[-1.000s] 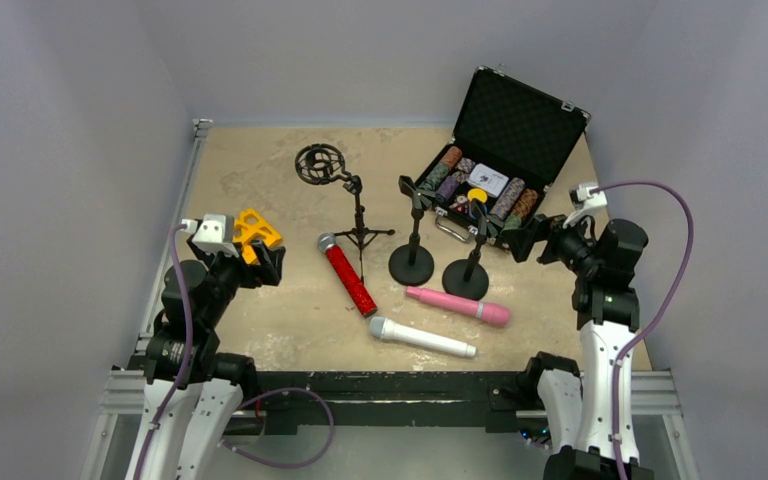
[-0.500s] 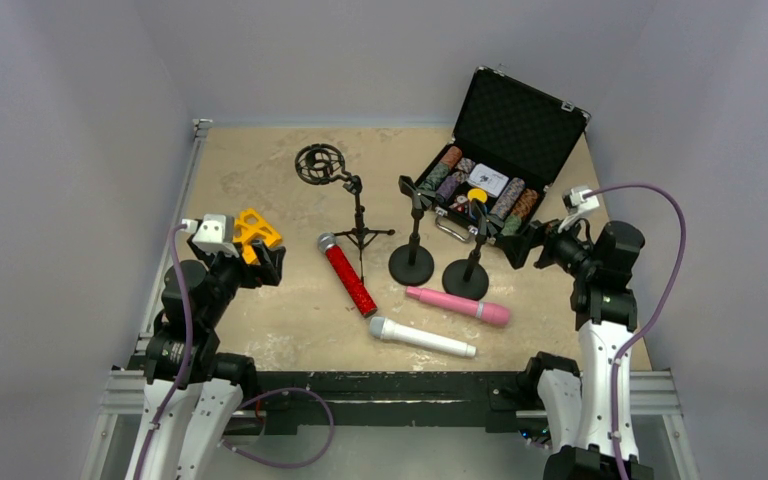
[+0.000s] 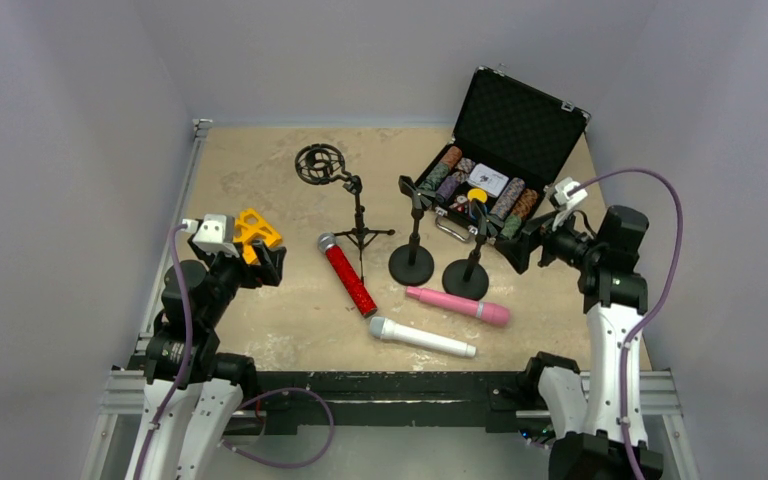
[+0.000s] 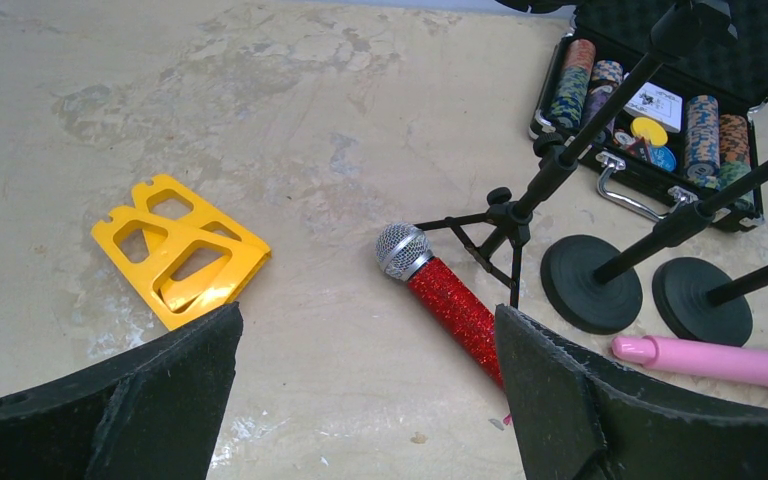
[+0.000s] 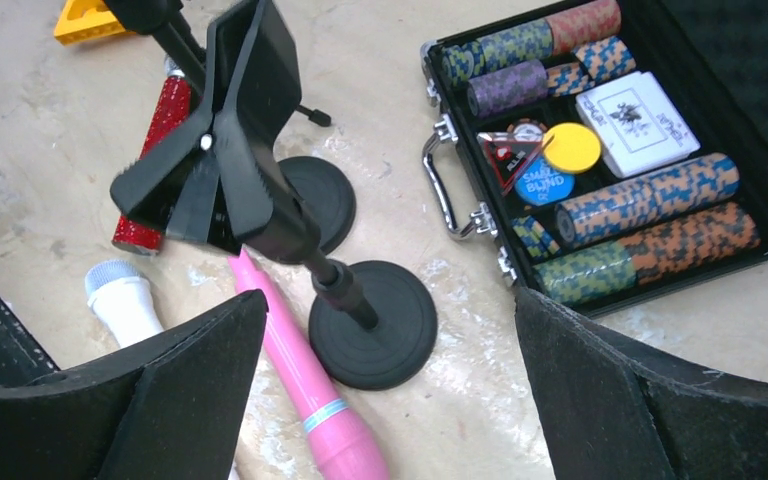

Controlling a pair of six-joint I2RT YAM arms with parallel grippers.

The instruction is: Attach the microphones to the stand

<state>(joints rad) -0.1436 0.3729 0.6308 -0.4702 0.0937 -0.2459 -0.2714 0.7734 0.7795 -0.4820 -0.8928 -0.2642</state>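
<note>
Reaching: we read this as step one. No mic is picked up and none sits on a stand.
Red mic (image 3: 350, 280): flat on the counter (image 3: 260, 170), just beside the feet of the tripod stand (image 3: 360, 215).
Pink mic (image 3: 457, 305): flat, just in front of the right stand (image 3: 466, 278) base.
White mic (image 3: 422, 338): flat, nearest our bases, its head close to the red mic's tail.
Stands: tripod, middle stand (image 3: 412, 262) and right stand are all upright, with nothing in any holder as far as we can see.
Left gripper (image 3: 263, 264): wide open and empty, up off the counter by the yellow part (image 3: 256, 230), well apart from the red mic.
Right gripper (image 3: 517, 246): wide open and empty, beside the case (image 3: 490, 170), facing the right stand's clip (image 5: 210, 170).
Next: we'd drop the right gripper onto the pink mic's body and close across it. Then we lift it, turn it upright and press it into that clip.
Watch: the mics are round and may roll, and the stand may tip when pushed, so we may need the left arm to brace it.
</note>
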